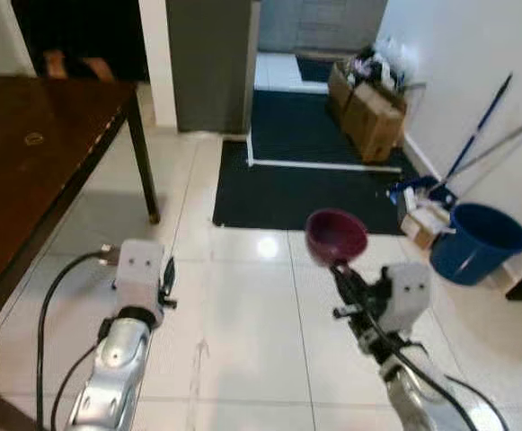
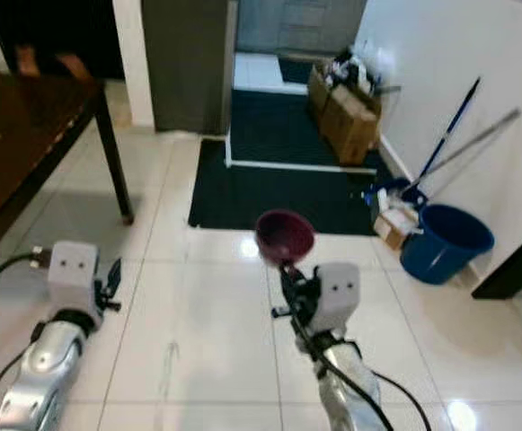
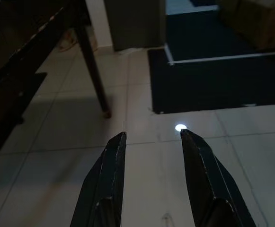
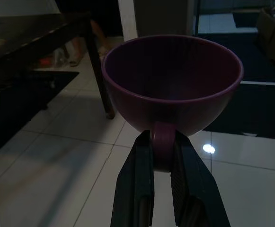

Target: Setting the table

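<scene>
A purple cup (image 1: 336,235) is held upright out in front of me, above the white tile floor. My right gripper (image 4: 162,158) is shut on its handle, one finger on each side, and the cup (image 4: 171,81) looks empty inside. My left gripper (image 3: 152,137) is open with nothing between its fingers, held low over the floor. The dark wooden table (image 1: 27,153) stands at my left, its top bare except for a faint ring mark.
A table leg (image 1: 144,162) stands ahead on the left. A dark mat (image 1: 305,193) lies ahead by a doorway. Cardboard boxes (image 1: 368,112), a blue bucket (image 1: 478,241) and mops (image 1: 476,126) stand along the right wall.
</scene>
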### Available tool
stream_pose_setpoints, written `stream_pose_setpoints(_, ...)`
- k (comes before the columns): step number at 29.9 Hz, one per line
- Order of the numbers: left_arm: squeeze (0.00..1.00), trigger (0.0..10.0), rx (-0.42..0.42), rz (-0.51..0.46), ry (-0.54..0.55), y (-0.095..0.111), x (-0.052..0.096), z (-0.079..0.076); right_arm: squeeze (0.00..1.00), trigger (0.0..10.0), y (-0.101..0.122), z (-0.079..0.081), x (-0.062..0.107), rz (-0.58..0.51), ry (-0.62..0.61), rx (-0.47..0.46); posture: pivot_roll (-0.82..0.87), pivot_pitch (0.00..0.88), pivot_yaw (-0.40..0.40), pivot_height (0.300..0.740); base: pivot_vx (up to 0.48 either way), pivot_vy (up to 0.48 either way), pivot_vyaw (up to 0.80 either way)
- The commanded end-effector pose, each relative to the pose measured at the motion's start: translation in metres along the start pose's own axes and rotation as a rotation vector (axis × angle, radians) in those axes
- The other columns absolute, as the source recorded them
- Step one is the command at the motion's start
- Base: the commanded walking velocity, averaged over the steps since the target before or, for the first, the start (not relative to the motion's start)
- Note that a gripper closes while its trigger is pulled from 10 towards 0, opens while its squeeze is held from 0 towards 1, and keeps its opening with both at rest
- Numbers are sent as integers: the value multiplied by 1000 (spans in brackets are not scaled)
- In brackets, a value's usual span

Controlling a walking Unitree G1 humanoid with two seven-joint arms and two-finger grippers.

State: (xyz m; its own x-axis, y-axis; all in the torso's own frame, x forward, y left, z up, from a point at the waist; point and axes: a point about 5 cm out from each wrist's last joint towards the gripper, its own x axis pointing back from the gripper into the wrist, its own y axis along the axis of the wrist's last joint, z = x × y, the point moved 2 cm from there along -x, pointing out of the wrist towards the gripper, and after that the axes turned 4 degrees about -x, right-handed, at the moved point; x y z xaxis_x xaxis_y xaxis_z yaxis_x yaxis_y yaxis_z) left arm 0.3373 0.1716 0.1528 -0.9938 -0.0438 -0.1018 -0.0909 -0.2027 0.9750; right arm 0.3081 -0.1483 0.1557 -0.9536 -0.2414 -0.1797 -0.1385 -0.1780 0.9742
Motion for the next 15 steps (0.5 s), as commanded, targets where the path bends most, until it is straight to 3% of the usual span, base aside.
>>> stream_pose_setpoints(1, 0, 10000, -1, 17, -21, -6, 3, -6, 0, 10000, -2, -6, 3, 6, -24, 2, 48, 118, 44, 740, 480, 0, 0)
stream_pose_setpoints(15, 0, 10000, -12, 1, -41, -3, 1, -9, 0, 10000, -1, -6, 1, 1, -22, 3, 46, 109, 49, 740, 476, 0, 0)
